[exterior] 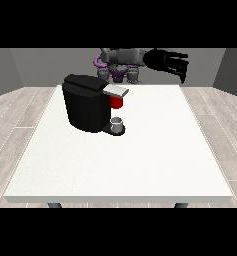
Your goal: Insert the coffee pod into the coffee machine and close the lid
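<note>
So the grey thing (118, 125) sitting on the base of the coffee machine (87, 102) — can't honestly tell if that's the coffee pod or a small cup, it's just a little grey cylinder with a rounded top, standing upright right under the spout area. Right above it there's a red thing at the machine (116, 102), tucked beneath the grey lid (115, 90), which sticks out towards the view's right, roughly level. The machine body itself is black and blocky, sitting on the left-of-centre part of the white tabletop (140, 160), closer to the robot's edge than to the camera's.

Moving out from there — the only hand I can make out is the hand at the view's right (176, 65). It's up in the air beyond the far edge of the tabletop, well apart from the machine and from the grey thing, not touching anything. Its fingers (182, 73) point towards the view's right, fairly straight and relaxed, with nothing between them.

The other hand isn't visible anywhere. The robot torso (121, 62) is small at the top, right behind the machine.
</note>
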